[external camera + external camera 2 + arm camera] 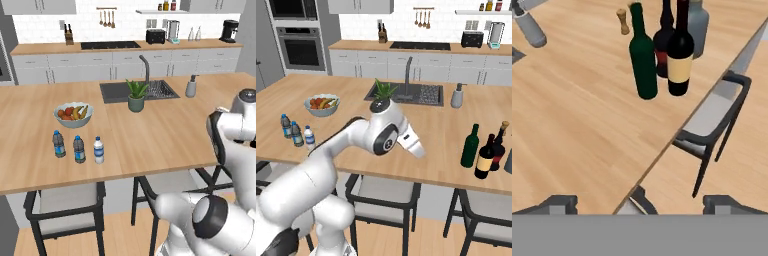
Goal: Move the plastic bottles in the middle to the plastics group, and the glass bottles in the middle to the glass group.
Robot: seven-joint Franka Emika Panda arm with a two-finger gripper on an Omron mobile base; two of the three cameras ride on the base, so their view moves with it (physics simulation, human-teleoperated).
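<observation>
A grey bowl (73, 116) holding fruit, with bananas and red and orange pieces, stands on the wooden surface (160, 132) left of the sink (116, 91). A small green plant (136, 95) grows in a dark pot at the sink's front edge.

Nearer the front edge, below the bowl, three small water bottles stand upright in a short row. The two greyish dark-capped bottles (68, 146) are on the left, and the paler blue-capped bottle (99, 150) stands just beside them on the right. Each carries a blue label; no writing can be read.

At the far right of the surface, in the right base view, the tall dark green bottle (470, 145) stands upright, with the brown bottle (486, 157) close beside it and the dark reddish-brown bottle (499, 146) just behind. The brown bottle has a plain pale yellow label with no legible text. A small wooden shaker (622, 21) stands beyond them.

The tool (639, 202) hangs released over the front edge of the surface, its fingers spread wide and grasping nothing. In the hand view the green bottle and its neighbours stand well ahead of it, apart from the fingertips, with a dark stool (712, 125) off the edge beside them.
</observation>
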